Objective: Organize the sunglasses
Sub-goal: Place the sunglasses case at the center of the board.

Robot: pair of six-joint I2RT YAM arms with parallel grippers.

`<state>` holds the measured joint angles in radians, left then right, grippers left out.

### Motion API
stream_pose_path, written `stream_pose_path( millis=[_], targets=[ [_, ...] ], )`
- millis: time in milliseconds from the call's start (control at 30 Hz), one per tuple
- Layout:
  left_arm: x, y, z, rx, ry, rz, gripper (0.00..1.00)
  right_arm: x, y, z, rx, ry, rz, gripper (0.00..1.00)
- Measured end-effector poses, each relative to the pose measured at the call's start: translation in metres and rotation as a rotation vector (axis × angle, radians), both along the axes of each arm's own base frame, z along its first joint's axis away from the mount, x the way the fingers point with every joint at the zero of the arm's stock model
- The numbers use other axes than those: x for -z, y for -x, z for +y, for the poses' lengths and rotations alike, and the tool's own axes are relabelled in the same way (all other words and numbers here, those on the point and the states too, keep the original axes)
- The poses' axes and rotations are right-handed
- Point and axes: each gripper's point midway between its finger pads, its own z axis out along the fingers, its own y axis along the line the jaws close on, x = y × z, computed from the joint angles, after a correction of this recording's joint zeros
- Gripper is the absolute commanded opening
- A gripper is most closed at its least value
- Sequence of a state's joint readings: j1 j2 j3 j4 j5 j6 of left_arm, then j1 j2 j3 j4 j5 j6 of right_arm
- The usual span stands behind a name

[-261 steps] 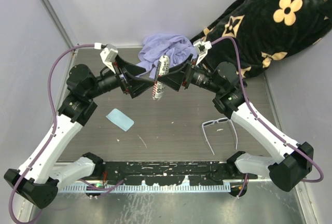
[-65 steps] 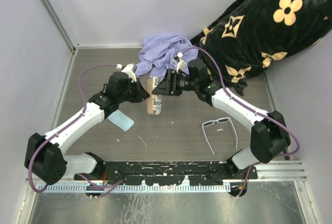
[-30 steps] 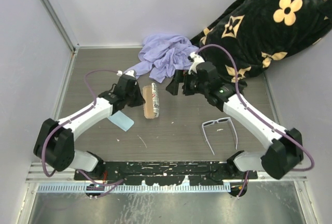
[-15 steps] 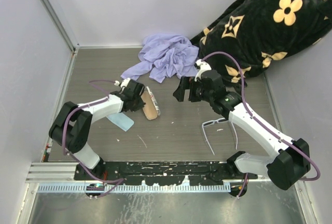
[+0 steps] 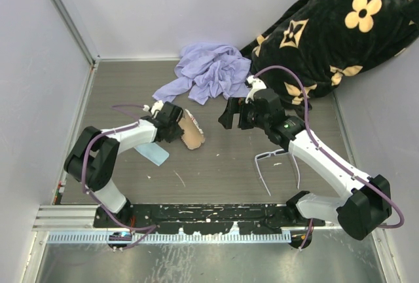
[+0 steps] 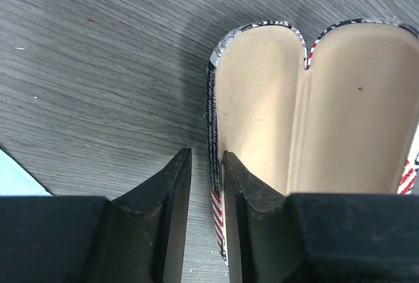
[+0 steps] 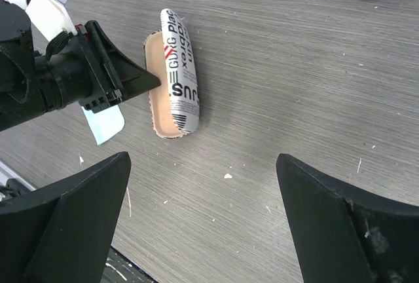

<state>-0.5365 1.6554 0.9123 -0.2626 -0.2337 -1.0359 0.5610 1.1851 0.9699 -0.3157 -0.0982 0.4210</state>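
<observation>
Top view: one pair of sunglasses (image 5: 277,162) lies unfolded on the worktop (image 5: 219,168), at 4 o'clock from the right pincer (image 5: 226,114). Its temples run toward 6, and the right arm is nearer.

Left wrist: the left pincer (image 6: 204,160) is apparently nipped on the rim of the one open case (image 6: 314,113).

Right wrist: the right pincer is spread wide and empty; the sunglasses are not in this view.

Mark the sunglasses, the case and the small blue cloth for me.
sunglasses (image 5: 272,155), top external view, front of the white frame.
case (image 7: 180,67), right wrist view, printed outer shell.
blue cloth (image 5: 157,156), top external view, exposed near part.
</observation>
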Motion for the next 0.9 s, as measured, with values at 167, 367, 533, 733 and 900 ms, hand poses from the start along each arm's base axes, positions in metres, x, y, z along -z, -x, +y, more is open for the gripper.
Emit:
stream_pose_path(
  millis=[167, 367, 533, 733, 900],
  targets=[
    [-0.001, -0.001, 0.001, -0.001, -0.006, -0.005, 0.36, 0.002, 0.0, 0.001, -0.004, 0.001, 0.005, 1.0],
    [-0.009, -0.002, 0.0, 0.003, 0.004, -0.025, 0.41, 0.004, 0.001, 0.002, -0.01, 0.002, 0.013, 1.0],
    [-0.015, -0.003, 0.0, 0.008, 0.009, -0.041, 0.45, 0.004, 0.001, 0.003, -0.014, 0.0, 0.015, 1.0],
    [-0.016, -0.002, 0.0, 0.028, 0.0, -0.041, 0.53, 0.004, 0.001, 0.003, -0.015, 0.001, 0.015, 1.0],
    [-0.026, -0.003, 0.0, 0.052, -0.004, -0.066, 0.58, 0.004, 0.001, 0.002, -0.017, 0.004, 0.012, 1.0]
  ],
)
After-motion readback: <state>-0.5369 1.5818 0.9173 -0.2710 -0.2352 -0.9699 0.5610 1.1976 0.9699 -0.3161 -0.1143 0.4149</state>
